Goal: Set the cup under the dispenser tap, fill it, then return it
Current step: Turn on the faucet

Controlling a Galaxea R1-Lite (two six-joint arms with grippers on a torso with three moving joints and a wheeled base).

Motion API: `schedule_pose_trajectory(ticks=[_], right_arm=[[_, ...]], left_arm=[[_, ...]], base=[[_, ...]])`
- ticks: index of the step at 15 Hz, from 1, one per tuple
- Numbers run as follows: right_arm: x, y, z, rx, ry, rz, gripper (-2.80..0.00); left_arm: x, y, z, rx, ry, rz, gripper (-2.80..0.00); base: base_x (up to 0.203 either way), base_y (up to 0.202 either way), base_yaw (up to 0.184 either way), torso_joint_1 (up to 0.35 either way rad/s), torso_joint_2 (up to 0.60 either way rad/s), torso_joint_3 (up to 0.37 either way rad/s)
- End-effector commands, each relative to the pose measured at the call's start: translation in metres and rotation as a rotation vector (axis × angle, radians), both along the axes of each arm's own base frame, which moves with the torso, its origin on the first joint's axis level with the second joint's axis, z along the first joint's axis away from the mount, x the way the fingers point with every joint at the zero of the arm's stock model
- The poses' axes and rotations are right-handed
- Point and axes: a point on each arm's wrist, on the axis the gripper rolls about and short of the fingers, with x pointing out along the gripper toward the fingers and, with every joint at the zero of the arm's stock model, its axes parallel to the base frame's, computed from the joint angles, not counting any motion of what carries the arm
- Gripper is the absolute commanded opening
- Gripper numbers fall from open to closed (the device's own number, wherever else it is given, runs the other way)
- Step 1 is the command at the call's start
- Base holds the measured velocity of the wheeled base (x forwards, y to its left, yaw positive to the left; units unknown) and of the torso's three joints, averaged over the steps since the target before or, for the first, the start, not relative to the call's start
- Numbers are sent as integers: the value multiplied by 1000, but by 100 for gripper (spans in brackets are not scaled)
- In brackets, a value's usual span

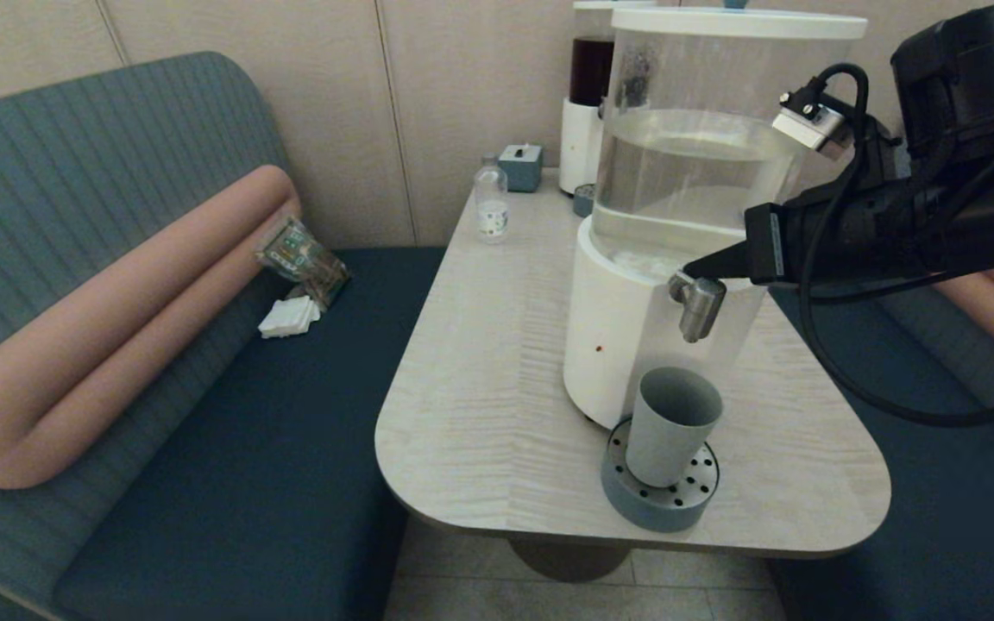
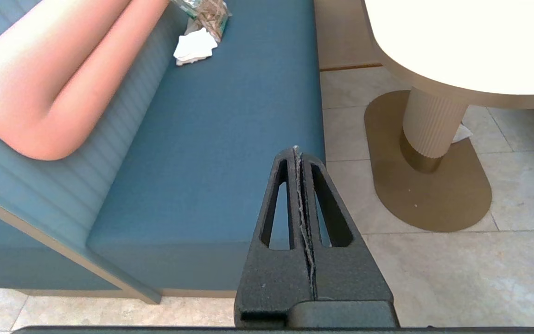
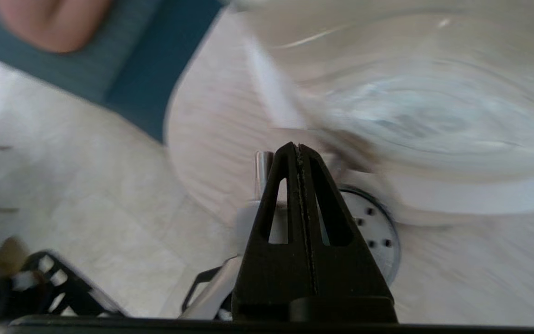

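Note:
The grey-blue cup (image 1: 672,423) stands upright on the round perforated tray (image 1: 661,504), directly below the steel dispenser tap (image 1: 700,309) of the big clear-tank dispenser (image 1: 687,172). My right gripper (image 1: 694,269) is shut, with its tips at the top of the tap and nothing between them. In the right wrist view the shut gripper (image 3: 297,146) hides most of the tap (image 3: 263,167) and the cup (image 3: 246,222); the tray (image 3: 378,227) shows beside them. My left gripper (image 2: 297,149) hangs shut and empty off the table, above the bench edge and the floor.
A narrower dispenser with dark liquid (image 1: 590,95), a small clear bottle (image 1: 491,205) and a small grey-blue box (image 1: 521,166) stand at the table's far end. On the left bench (image 1: 247,431) lie a pink bolster (image 1: 117,319), packets (image 1: 303,259) and a white napkin (image 1: 288,317).

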Motion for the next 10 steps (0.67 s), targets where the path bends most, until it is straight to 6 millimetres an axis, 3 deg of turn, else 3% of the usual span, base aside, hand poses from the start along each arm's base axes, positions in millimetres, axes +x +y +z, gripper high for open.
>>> schedule_pose_trajectory(ticks=[1,6,10], right_arm=[[-2,0,0,9,11,19,-280],[-1,0,-1,25,-9,28,-280],[-3,-17,7,67,-103,-30,-280]], left_arm=[[0,0,0,1,2,2,-280],[0,0,0,1,2,0,-280],[0,0,0,1,2,0,-280]], base=[[0,0,0,0,0,0],[0,0,0,0,0,0],[0,0,0,0,0,0]])
